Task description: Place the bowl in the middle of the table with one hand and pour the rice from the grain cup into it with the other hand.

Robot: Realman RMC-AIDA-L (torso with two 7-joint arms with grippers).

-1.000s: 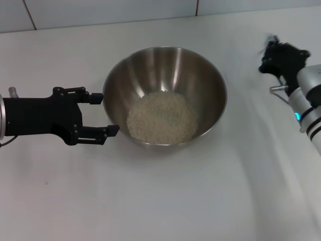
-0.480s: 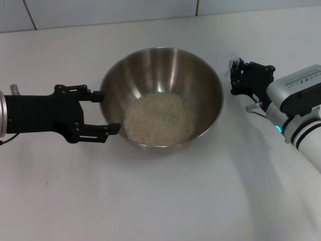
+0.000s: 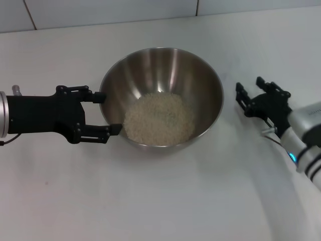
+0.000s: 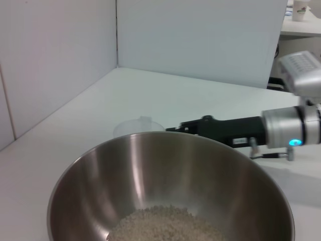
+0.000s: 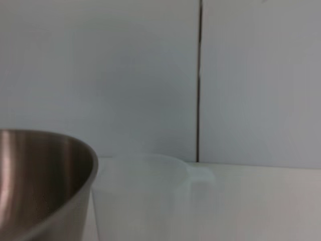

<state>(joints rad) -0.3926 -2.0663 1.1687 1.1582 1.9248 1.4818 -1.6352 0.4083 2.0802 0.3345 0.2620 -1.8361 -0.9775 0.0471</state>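
Your large round stainless-steel bowl [image 3: 161,95] is sitting near the middle of the plain white counter [image 3: 160,201], cradling a heap of pale off-white rice [image 3: 159,117] at its bottom. Your left gripper [image 3: 103,112] is resting at the bowl's left side, its thin black fingers [image 3: 95,95] spread wide and bracketing the rim without closing on it. Your right gripper [image 3: 247,97] is hanging just beside the bowl's right side, its fingers parted and holding nothing. A translucent plastic grain cup [image 5: 145,196] is standing upright on the counter next to the bowl, appearing empty in the wrist views.
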